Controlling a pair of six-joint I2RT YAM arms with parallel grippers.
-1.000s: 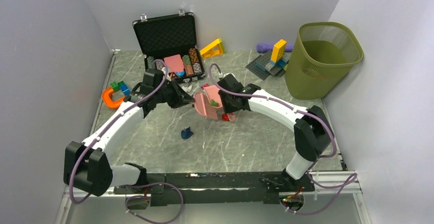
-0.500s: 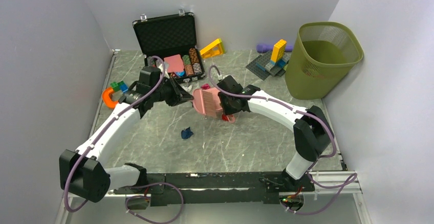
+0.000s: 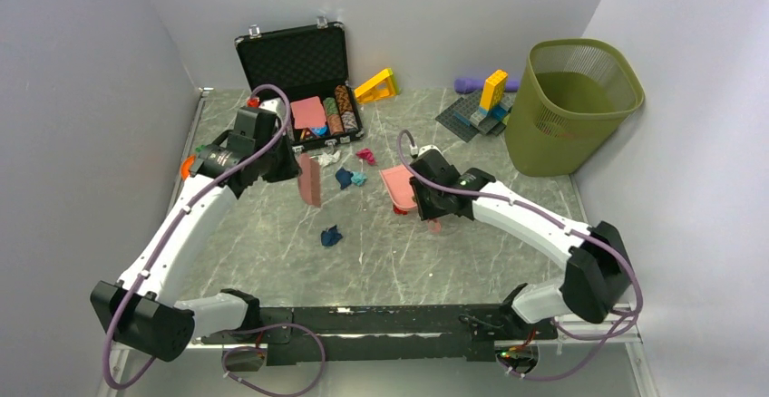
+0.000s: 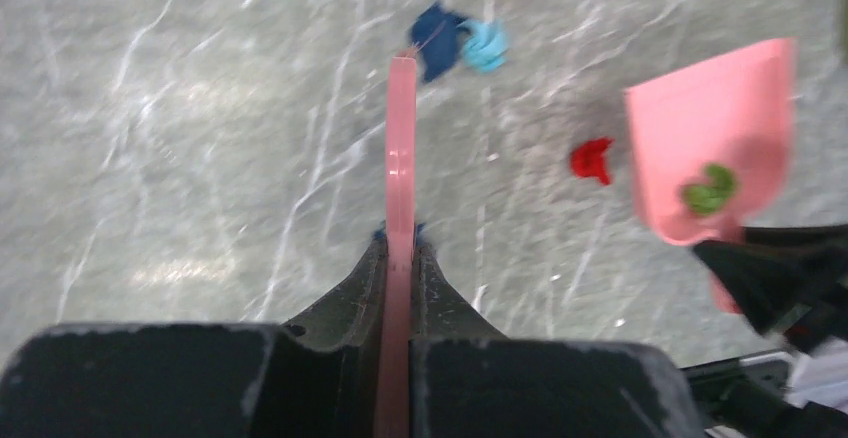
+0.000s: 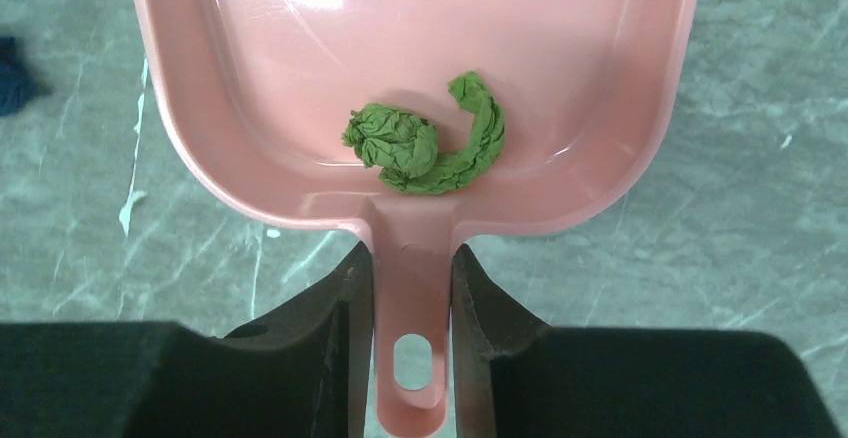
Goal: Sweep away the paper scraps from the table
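My left gripper (image 3: pixel 296 169) (image 4: pixel 400 244) is shut on a thin pink sweeper blade (image 3: pixel 309 180) (image 4: pixel 400 148), held on edge over the table (image 3: pixel 272 261). Just past the blade's tip lie navy (image 4: pixel 434 28) (image 3: pixel 344 177) and teal (image 4: pixel 484 45) (image 3: pixel 360 179) paper scraps. White (image 3: pixel 328 157) and magenta (image 3: pixel 365 155) scraps lie farther back. Another navy scrap (image 3: pixel 331 235) sits nearer the front. My right gripper (image 3: pixel 426 200) (image 5: pixel 412 258) is shut on the handle of a pink dustpan (image 3: pixel 398 185) (image 5: pixel 420 68) holding a green scrap (image 5: pixel 425 143) (image 4: pixel 708 188). A red scrap (image 4: pixel 591 159) lies beside the pan.
An open black case (image 3: pixel 295 66) with poker chips stands at the back. An olive waste basket (image 3: pixel 571 102) fills the back right corner. Toy blocks (image 3: pixel 483 102), a yellow piece (image 3: pixel 376 86) and an orange ring (image 3: pixel 185 169) lie near the walls.
The left arm has drawn the blade leftward, away from the dustpan. The right arm has carried the dustpan to the right. Scraps now show between the two tools.
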